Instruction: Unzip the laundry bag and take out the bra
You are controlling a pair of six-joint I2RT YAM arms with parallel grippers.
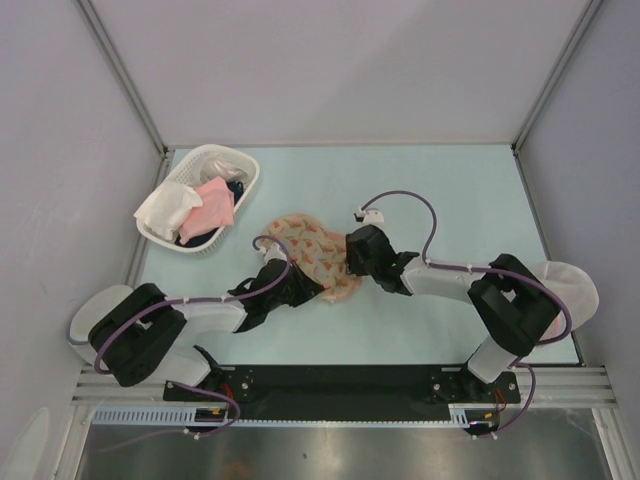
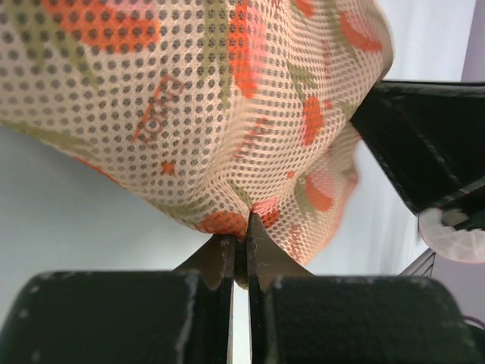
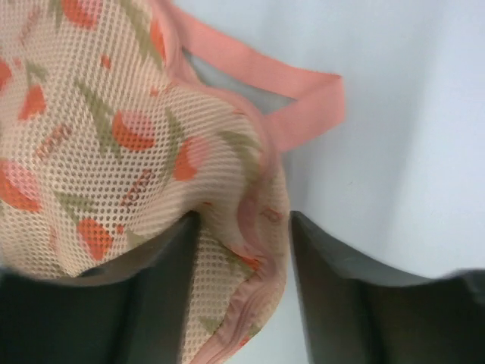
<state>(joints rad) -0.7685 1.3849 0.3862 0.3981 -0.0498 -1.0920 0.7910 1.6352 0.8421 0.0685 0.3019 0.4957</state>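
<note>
Left pincer (image 2: 241,227): fingers pressed together, pinching a fold of the laundry bag (image 2: 189,98) at its lower edge; the mesh, beige-pink with orange-red flowers and green leaves, bulges upward from the pinch point. Right pincer (image 3: 241,227): fingers spread, with the bag's seamed pink edge lying between them; the fabric rests against the left-hand finger (image 3: 170,288) in the wrist view, while whether it touches the other finger cannot be told. A pink trim band (image 3: 303,87) loops out from the bag just beyond this pincer and lies on the tabletop (image 1: 450,200). In the overhead view the bag lies near the middle of the pale blue-green tabletop, between the two pincers; the left one meets its near-left end and the right one its right end. To the left of the bag and near it stands a white slatted basket (image 1: 252,178), at the far-left corner of the tabletop; it holds a pink cloth (image 1: 212,208) and a white cloth (image 1: 165,208), the latter draped over the rim.
</note>
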